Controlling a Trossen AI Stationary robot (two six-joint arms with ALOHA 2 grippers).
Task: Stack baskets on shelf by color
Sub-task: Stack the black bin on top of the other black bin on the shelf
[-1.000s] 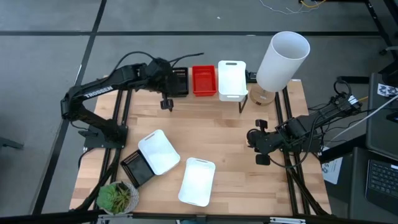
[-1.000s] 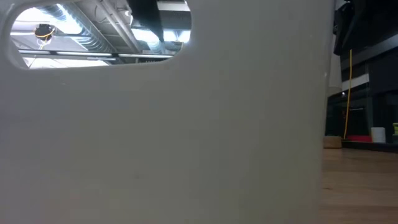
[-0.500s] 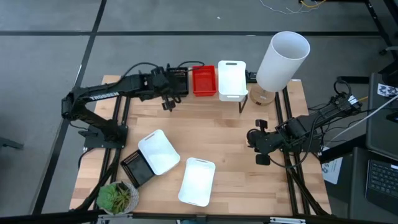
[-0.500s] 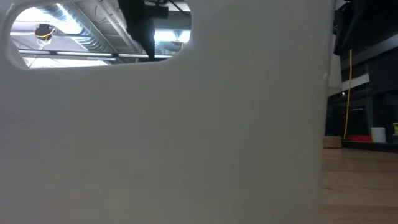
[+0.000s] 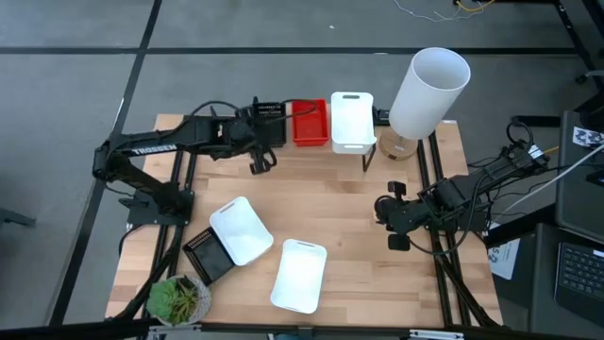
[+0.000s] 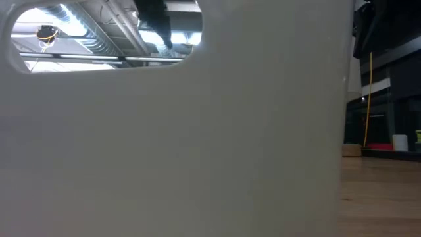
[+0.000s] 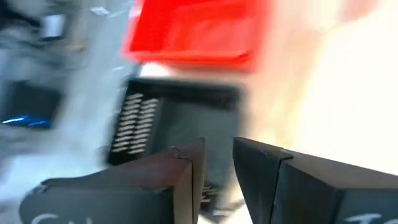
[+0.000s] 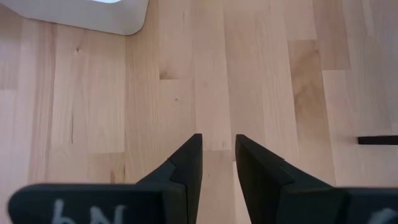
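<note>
On the shelf along the far edge, whose black leg [image 5: 366,159] shows, a black basket [image 5: 270,123], a red basket [image 5: 310,121] and a white basket [image 5: 351,120] rest side by side. Two white baskets [image 5: 241,229] [image 5: 300,274] and a black basket [image 5: 208,255] lie on the table's near left part. My left gripper [image 5: 260,162] [image 7: 219,168] is open and holds nothing; it hovers just near of the shelf's black basket [image 7: 174,118], with the red one [image 7: 196,31] beyond. My right gripper [image 5: 381,210] [image 8: 217,155] waits part open over bare wood at the right.
A tall white cylinder [image 5: 429,92] stands at the far right corner and a potted plant [image 5: 177,300] at the near left corner. A white basket's wall [image 6: 197,145] with a handle cutout fills the low view. Bare wood lies in the table's middle [image 5: 330,198].
My left arm has hardly moved its gripper, which is still close to the shelf's black basket. The baskets on the shelf and on the table have stayed where they were.
</note>
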